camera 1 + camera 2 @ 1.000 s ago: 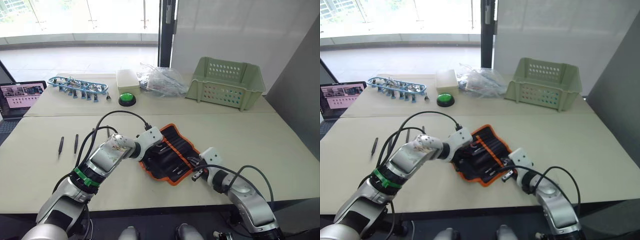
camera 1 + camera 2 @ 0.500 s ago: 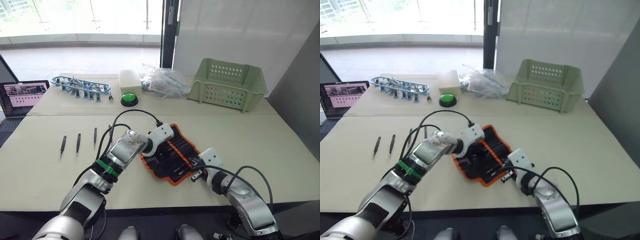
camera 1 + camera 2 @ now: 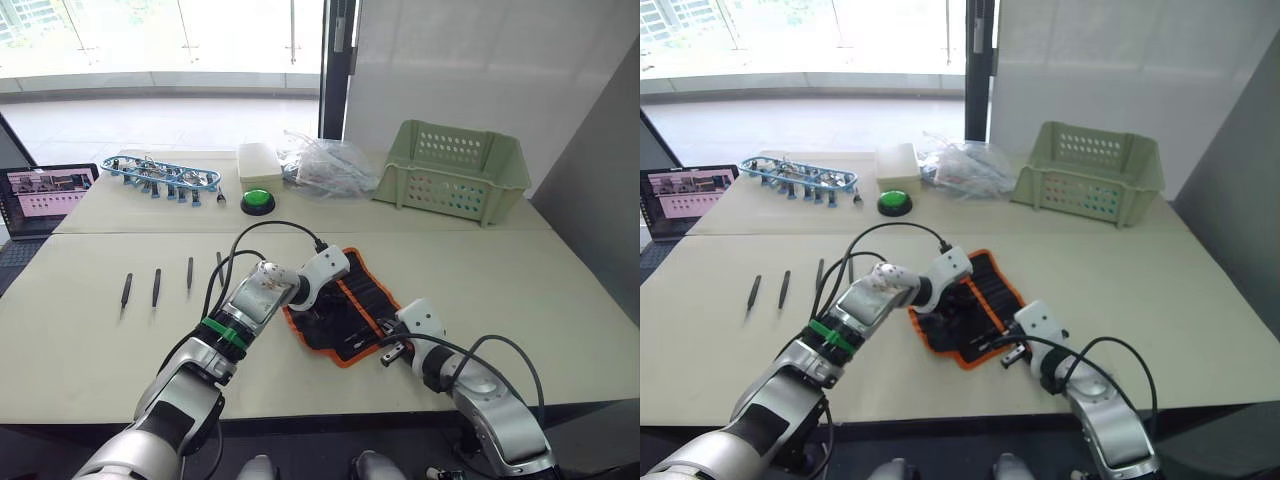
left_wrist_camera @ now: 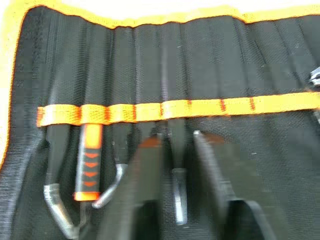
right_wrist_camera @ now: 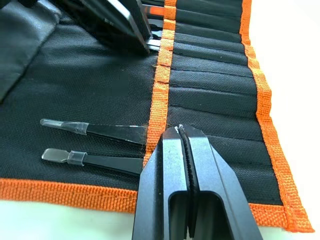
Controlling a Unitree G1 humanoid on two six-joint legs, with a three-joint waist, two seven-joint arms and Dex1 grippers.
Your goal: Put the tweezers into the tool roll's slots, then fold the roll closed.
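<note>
Tool roll [image 3: 345, 305] lying open on the near table [image 3: 560, 300], black fabric with orange edging, angled across the middle

Left gripper [image 4: 175, 150] down over the roll, fingers [image 4: 142, 170] a little apart, a slim black tool standing in the gap between them just below the orange slot band, tip end pointing back toward the wrist; gripped or merely straddled, cannot tell

Beside it in the left wrist view, an orange-and-black handled tool [image 4: 87, 162] tucked under the same band, with bent metal tips on either side

Right gripper [image 5: 182, 150] pressed flat on the roll's near edge, fingers closed tight together, nothing between them, resting right on the orange band

Two tweezers [image 5: 95, 131] already slotted just beside that gripper, clear-capped tips sticking out side by side

Four more tweezers [image 3: 157, 286] loose on the table, well apart from the roll on the left, lined up in a row

Far table: blue rack of clips [image 3: 160, 176], green button [image 3: 257, 199], pale box [image 3: 258, 160], clear plastic bag [image 3: 325, 160], green basket [image 3: 455, 170]

Laptop [image 3: 45, 192] at the far left edge, screen lit
</note>
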